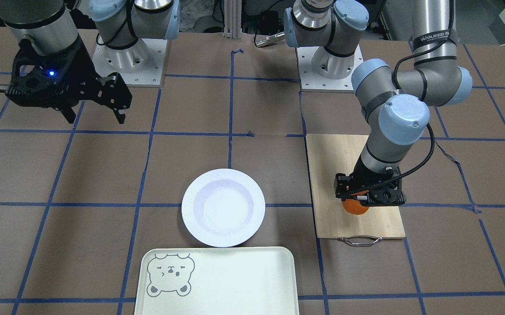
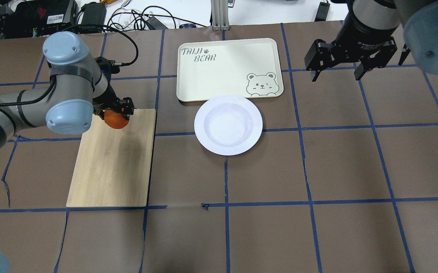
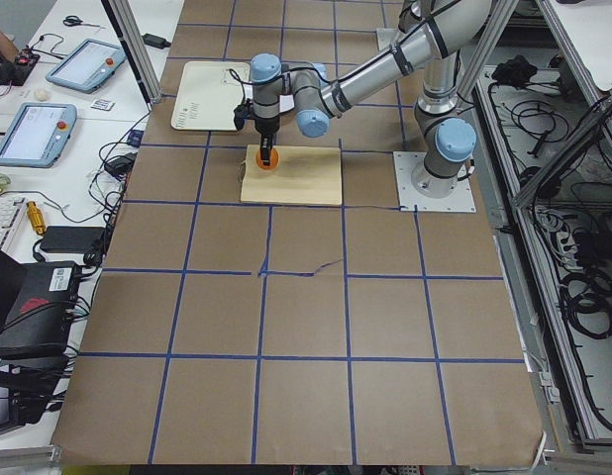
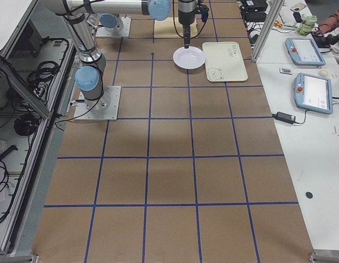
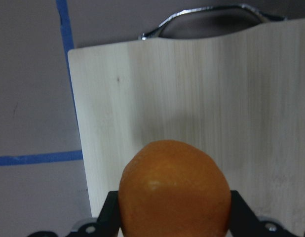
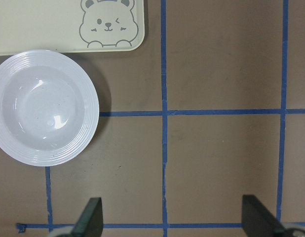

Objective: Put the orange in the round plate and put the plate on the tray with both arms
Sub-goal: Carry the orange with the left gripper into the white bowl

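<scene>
The orange (image 5: pixel 174 187) fills the bottom of the left wrist view, with a black finger pressed against each side. My left gripper (image 2: pixel 116 113) is shut on it at the handle end of the bamboo cutting board (image 2: pixel 112 163); the orange (image 1: pixel 355 209) is held well above the wood. The white round plate (image 2: pixel 228 125) lies empty in the middle of the table, touching the edge of the cream tray (image 2: pixel 222 68) with its bear drawing. My right gripper (image 2: pixel 336 74) hangs open above bare table, well off to the side of plate and tray; its fingers (image 6: pixel 91 219) stand wide apart.
The board's metal handle (image 1: pixel 359 240) points away from the robot. Brown paper with blue tape lines covers the table (image 2: pixel 317 170). Cables and boxes (image 2: pixel 33 15) lie along the far edge beyond the tray. The plate (image 6: pixel 44 121) and tray corner (image 6: pixel 44 24) show in the right wrist view.
</scene>
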You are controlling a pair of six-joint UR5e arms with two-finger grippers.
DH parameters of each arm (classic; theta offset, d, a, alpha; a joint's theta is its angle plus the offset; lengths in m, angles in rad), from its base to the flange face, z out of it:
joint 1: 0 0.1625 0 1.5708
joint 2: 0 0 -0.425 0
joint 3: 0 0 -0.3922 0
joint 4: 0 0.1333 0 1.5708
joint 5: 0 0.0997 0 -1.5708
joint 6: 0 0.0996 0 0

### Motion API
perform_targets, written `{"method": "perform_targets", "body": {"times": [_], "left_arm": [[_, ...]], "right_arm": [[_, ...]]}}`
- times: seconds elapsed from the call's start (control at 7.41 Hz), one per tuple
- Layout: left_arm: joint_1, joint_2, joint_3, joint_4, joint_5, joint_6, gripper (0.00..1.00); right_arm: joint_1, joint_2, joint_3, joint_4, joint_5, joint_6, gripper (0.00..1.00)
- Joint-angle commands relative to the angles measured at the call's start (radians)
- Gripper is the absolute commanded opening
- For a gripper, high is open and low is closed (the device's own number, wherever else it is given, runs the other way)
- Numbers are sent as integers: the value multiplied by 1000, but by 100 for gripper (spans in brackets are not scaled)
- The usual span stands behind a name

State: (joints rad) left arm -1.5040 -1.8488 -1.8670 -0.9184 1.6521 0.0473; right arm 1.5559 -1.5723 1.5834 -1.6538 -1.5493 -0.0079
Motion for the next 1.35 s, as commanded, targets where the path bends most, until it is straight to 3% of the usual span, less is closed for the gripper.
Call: {"method": "perform_targets", "body": {"times": [0.0, 0.27, 0.4, 0.54, 0.81, 1.08, 1.21], "left_arm": [[-154, -20, 25, 13, -40, -310, 4], [-284, -68, 101, 13, -57, -511, 4], [-336, -110, 142, 15, -128, -637, 4], [-367, -151, 164, 41, -187, -720, 4], [-419, -211, 166, 104, -207, -802, 5], [-423, -240, 167, 102, -196, -752, 100], [-423, -241, 172, 102, -196, -741, 100]], "right_arm": [[0, 0, 1, 0, 0, -1, 100], [-2, 0, 1, 2, 0, -1, 100], [-2, 0, 1, 2, -1, -4, 100], [-2, 0, 1, 2, -2, -3, 100], [-2, 0, 10, -1, -2, -3, 100], [-8, 0, 7, -6, 12, 0, 100], [-11, 2, 0, -6, 11, 8, 100]]}}
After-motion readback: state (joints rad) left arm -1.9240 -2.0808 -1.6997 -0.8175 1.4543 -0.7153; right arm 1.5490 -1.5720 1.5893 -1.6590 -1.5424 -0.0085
